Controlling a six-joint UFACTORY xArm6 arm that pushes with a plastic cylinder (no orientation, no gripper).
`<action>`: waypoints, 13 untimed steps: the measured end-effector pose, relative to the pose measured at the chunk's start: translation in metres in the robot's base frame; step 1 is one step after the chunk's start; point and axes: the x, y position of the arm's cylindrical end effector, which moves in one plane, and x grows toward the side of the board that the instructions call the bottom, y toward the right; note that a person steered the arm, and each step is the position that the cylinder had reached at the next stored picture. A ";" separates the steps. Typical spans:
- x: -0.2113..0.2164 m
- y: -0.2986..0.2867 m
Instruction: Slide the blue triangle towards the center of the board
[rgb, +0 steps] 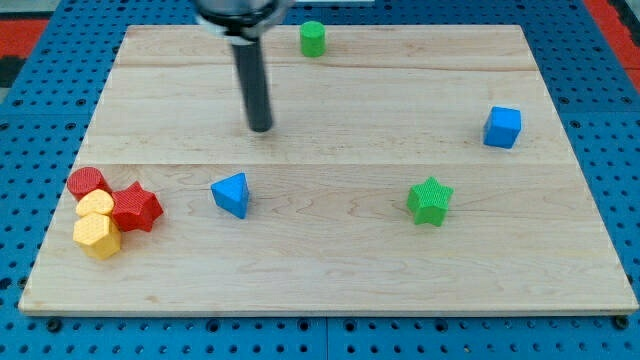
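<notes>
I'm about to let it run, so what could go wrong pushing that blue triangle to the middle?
My tip sits above the blue triangle, toward the view's top. Pushing from here would likely drive it toward the board's bottom edge, not the center. The triangle's slanted sides may let it rotate and slip off the tip.

Block count on board (330, 270) — eight total. Blue: two — triangle (232, 194), cube (502, 127). Green: two — star (430, 200), cylinder (313, 38). Red: two — star (135, 207), cylinder (87, 182). Yellow: two (95, 205) (97, 235). Rod: one, tip (260, 127).
</notes>
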 end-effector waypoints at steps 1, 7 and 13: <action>0.022 0.092; 0.166 -0.016; 0.027 -0.035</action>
